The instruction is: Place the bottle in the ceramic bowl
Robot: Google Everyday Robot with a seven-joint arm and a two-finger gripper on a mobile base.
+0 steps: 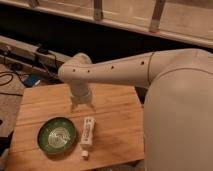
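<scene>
**A:** Where does everything sit?

**B:** The bottle (87,132) lies flat on the wooden table (117,117), just beside the green bowl (56,135) and apparently not touching it. Its cap points toward the near edge. The gripper (82,108) hangs above the table just past the bottle's far end. Its two fingers are spread apart and hold nothing.

**A:** So the step in hand is the pick?

**B:** I think so. The gripper needs to come toward the near edge until it is over the middle of the bottle. It needs almost no turn for the fingers to straddle the narrow body across its width, not along its length.

**A:** What could go wrong?

**B:** A round bottle probably rolls if one finger touches first, and it could knock the bowl. The descent should be straight, and the fingers should close only once they are low on both sides.
</scene>
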